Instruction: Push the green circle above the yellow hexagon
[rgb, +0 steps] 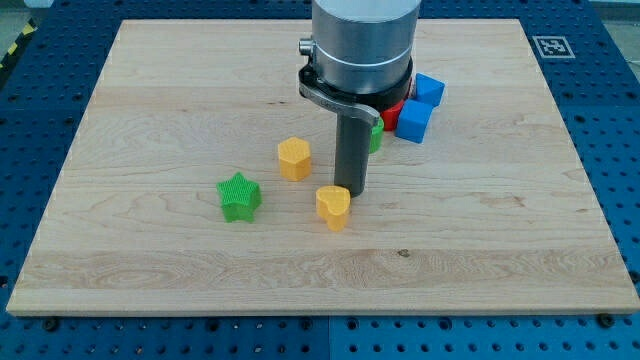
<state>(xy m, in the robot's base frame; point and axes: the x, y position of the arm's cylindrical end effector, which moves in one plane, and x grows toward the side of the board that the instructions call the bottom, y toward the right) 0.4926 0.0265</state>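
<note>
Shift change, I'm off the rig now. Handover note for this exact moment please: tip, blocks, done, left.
My tip is down on the board, just off the upper right edge of the yellow heart; contact can't be confirmed.
The yellow hexagon sits to the view's left of the rod, with the green star further left and lower.
The green circle is mostly hidden behind the rod, next to a red block and a blue cube and a blue triangle.
Done: nothing visible; the green circle is to the right of the hexagon, not above it.
Left: push the green circle toward the view's top left, ending above the hexagon.
</note>
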